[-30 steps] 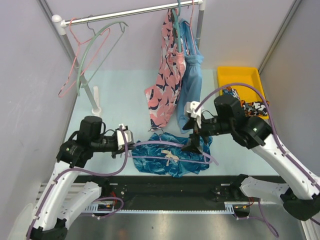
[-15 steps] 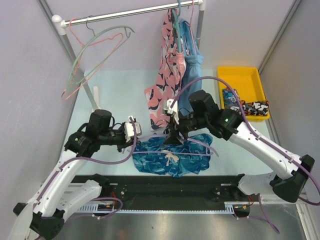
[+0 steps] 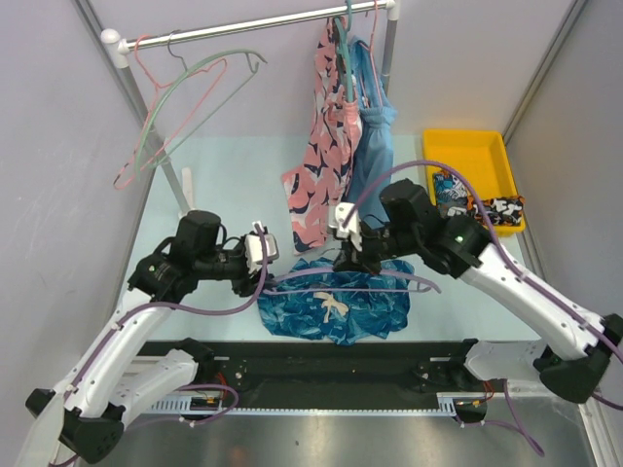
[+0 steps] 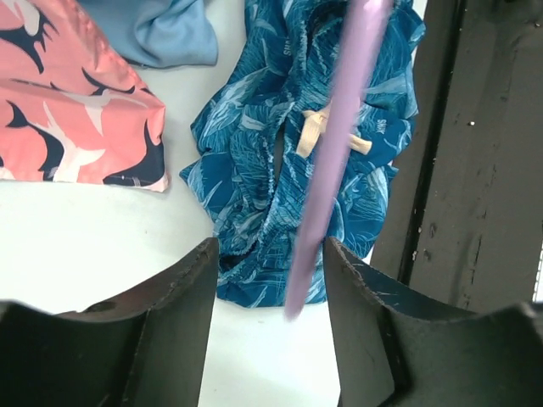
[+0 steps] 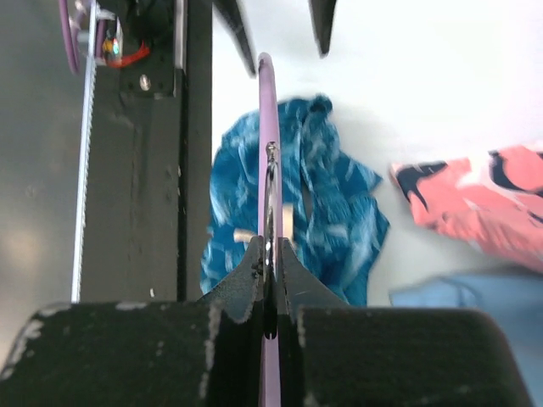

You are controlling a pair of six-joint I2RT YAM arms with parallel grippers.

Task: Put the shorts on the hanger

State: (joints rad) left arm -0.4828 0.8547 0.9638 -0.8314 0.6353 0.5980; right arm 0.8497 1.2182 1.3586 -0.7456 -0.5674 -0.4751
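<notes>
Around: we see a pink garment (image 3: 319, 175) and a light-blue garment (image 3: 370, 156) hanging from the rail (image 3: 253, 26). Their lower ends lie on the table just behind the shorts (image 3: 336, 311).
Rail's left end: a green hanger (image 3: 209, 66) and a pink hanger (image 3: 146, 146) hang there, well apart from the arms.
Tray: the yellow tray (image 3: 467, 156) at the far right holds patterned cloth (image 3: 482, 206).
Shorts: they lie crumpled near the front edge, between the arms, long side left to right, drawstring up.
Hanger: the lilac hanger (image 4: 338, 144) lies above the shorts, its long axis left to right.
Right gripper (image 5: 269, 246): its fingers are pinched tight on the hanger's wire.
Left gripper (image 4: 270, 254): its fingers are spread, with the hanger's end between them; we cannot tell whether it touches them.
</notes>
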